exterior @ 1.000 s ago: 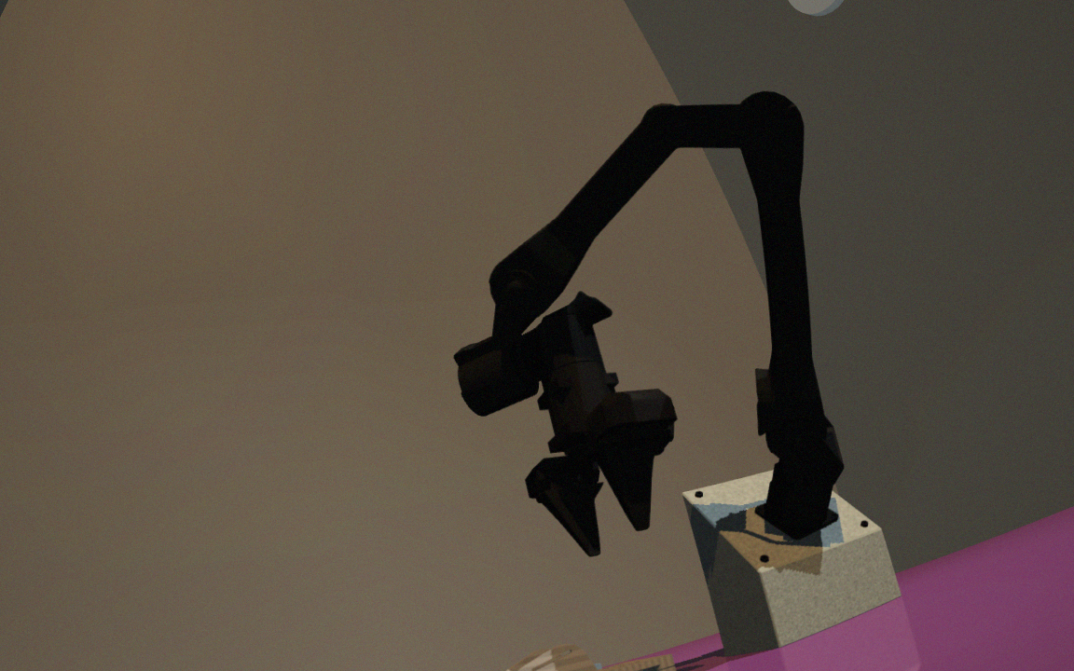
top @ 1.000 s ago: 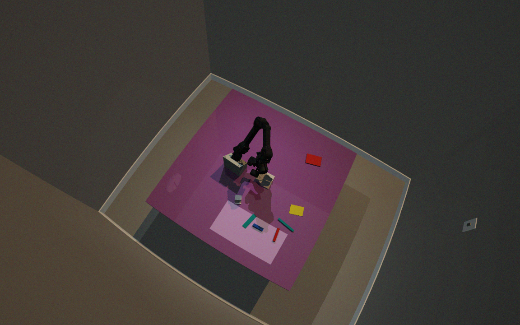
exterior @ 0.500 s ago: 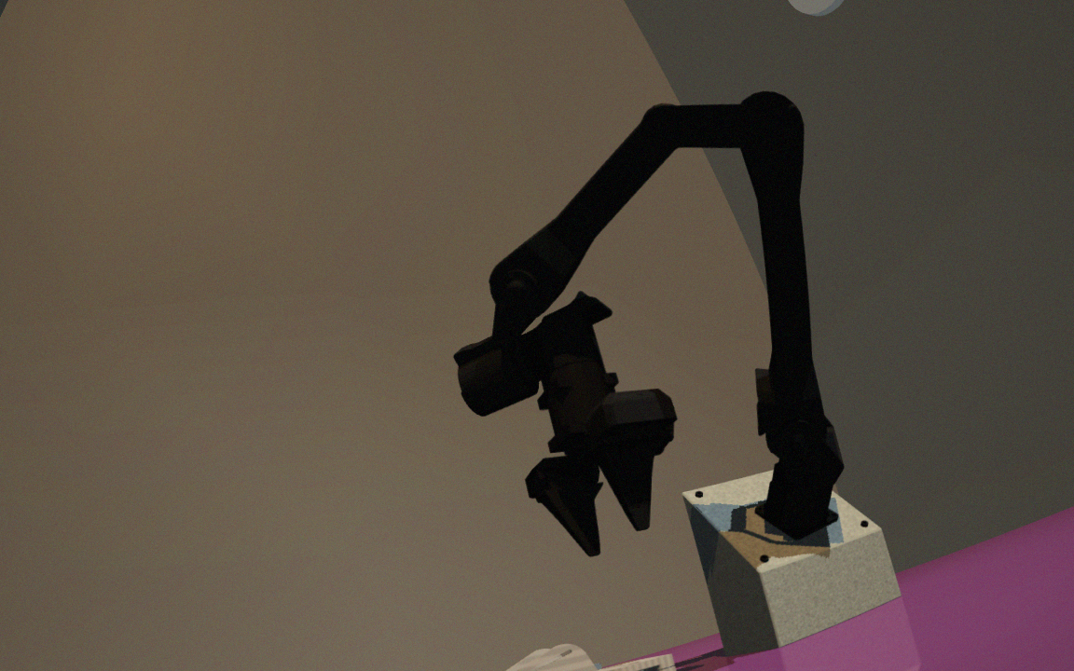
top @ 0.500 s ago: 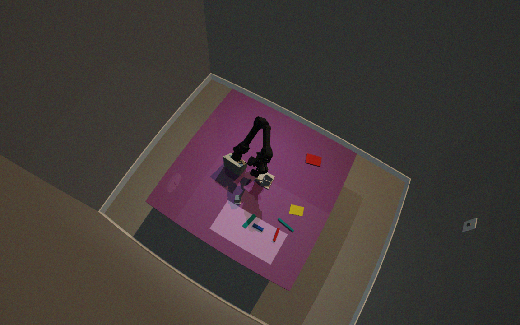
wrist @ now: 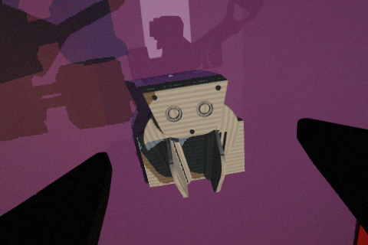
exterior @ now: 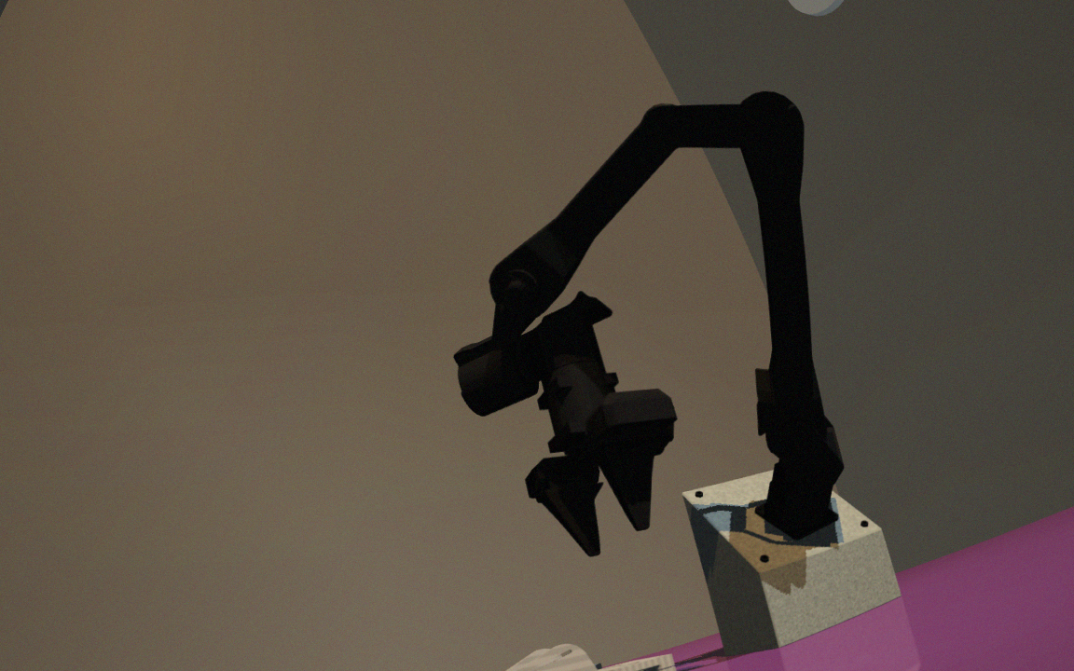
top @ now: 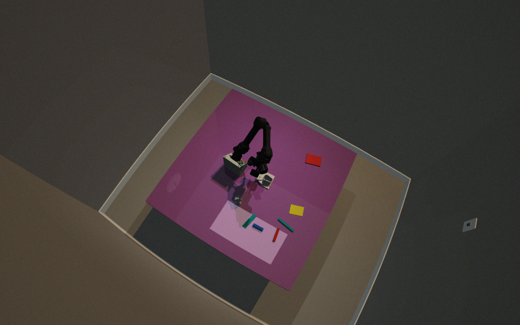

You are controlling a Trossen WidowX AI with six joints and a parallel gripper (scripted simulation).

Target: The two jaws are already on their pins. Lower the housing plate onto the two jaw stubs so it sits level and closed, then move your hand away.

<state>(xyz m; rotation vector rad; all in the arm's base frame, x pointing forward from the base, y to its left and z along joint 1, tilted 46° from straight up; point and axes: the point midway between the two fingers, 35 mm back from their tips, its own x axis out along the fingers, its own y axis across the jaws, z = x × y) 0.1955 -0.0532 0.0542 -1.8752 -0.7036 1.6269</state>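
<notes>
Plainly, the housing plate (wrist: pixel 189 97) lies over the two jaw pieces (wrist: pixel 178 168) (wrist: pixel 219 161), a pale, finely striped slab, wider at its far edge than its near one, with three dark holes and two round ringed stubs showing in its face. Whether it sits quite level cannot be told. The jaw pieces poke out from under its near edge, side by side with a gap between them, above a striped base (wrist: pixel 234 147). Well above the plate hangs the gripper (exterior: pixel 617 542) (wrist: pixel 205 145), its black fingers spread about as wide as they go, one to either side of the plate, touching nothing and holding nothing. Beyond the plate's far edge, a light patch (wrist: pixel 165 1) crosses the magenta tabletop (top: pixel 294 141) (exterior: pixel 1025 575) (wrist: pixel 307 65).
</notes>
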